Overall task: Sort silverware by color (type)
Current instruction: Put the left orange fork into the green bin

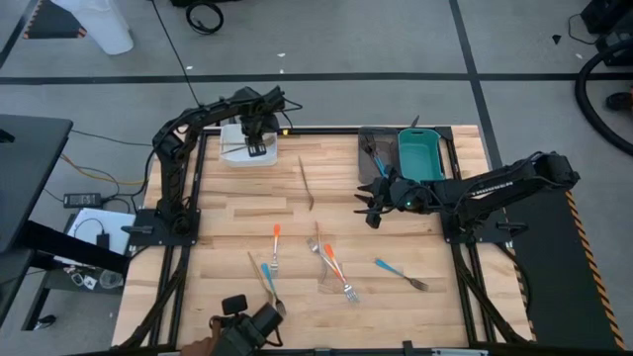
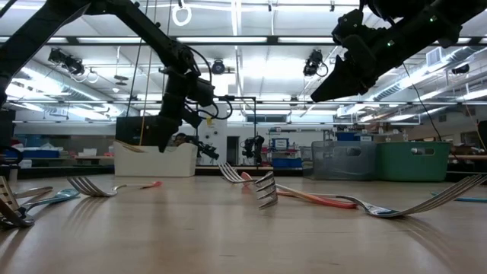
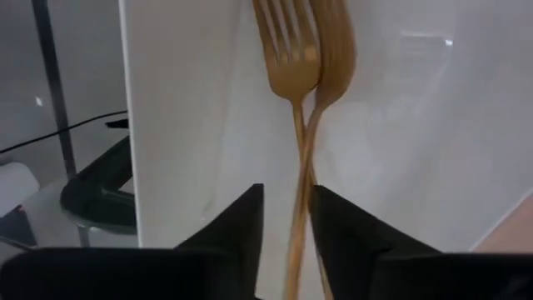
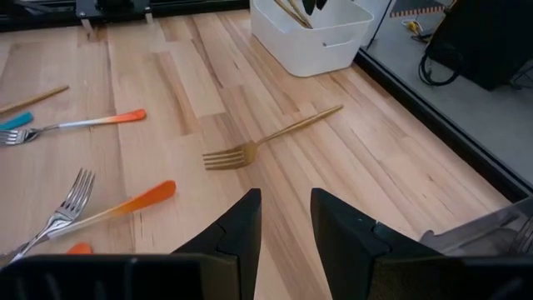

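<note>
My left gripper (image 1: 255,138) hangs over the white bin (image 1: 247,146) at the table's far left, pointing steeply down. It is open. In the left wrist view two gold forks (image 3: 293,75) lie crossed in the bin, and their handles run between my fingers (image 3: 287,208). My right gripper (image 1: 374,213) hovers open above the table by the grey bin, with nothing in it. Ahead of it a gold fork (image 4: 266,142) lies flat on the wood. Orange-handled forks (image 1: 336,269) and blue-handled forks (image 1: 401,274) lie near the front. My left gripper stands with a finger on each side of the gold forks' handles (image 3: 301,192), coming from above. One handle runs close by a finger (image 3: 333,225). I cannot tell whether it touches it.
A grey bin (image 1: 376,153) and a teal bin (image 1: 420,158) stand at the far right. Another orange fork (image 1: 276,247) and a blue one (image 1: 267,282) lie at the front left. A dark device (image 1: 247,326) sits at the near edge.
</note>
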Robot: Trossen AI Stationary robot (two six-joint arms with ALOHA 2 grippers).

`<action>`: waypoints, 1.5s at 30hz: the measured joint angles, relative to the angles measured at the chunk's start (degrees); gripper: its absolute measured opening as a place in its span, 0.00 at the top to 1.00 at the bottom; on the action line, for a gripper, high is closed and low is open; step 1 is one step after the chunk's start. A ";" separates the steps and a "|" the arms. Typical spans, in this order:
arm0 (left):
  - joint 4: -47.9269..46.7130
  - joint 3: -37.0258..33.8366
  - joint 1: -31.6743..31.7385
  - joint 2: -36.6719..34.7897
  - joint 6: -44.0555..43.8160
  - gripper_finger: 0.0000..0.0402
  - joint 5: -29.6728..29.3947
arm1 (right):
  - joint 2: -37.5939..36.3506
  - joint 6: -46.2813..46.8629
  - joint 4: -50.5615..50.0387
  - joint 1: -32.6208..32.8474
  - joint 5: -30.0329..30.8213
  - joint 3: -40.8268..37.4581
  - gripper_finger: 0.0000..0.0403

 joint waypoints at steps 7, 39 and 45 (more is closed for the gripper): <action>-3.90 0.42 -2.41 -2.96 0.09 0.65 -1.43 | 0.00 -0.13 0.00 0.00 0.00 0.00 0.71; -5.79 0.42 -26.49 -13.18 -14.89 0.65 1.01 | 0.00 1.53 -2.60 2.75 -1.35 -0.02 0.71; -7.21 0.39 -31.20 -14.03 -17.62 0.65 0.97 | 0.00 1.45 -2.59 4.15 -1.20 -0.02 0.71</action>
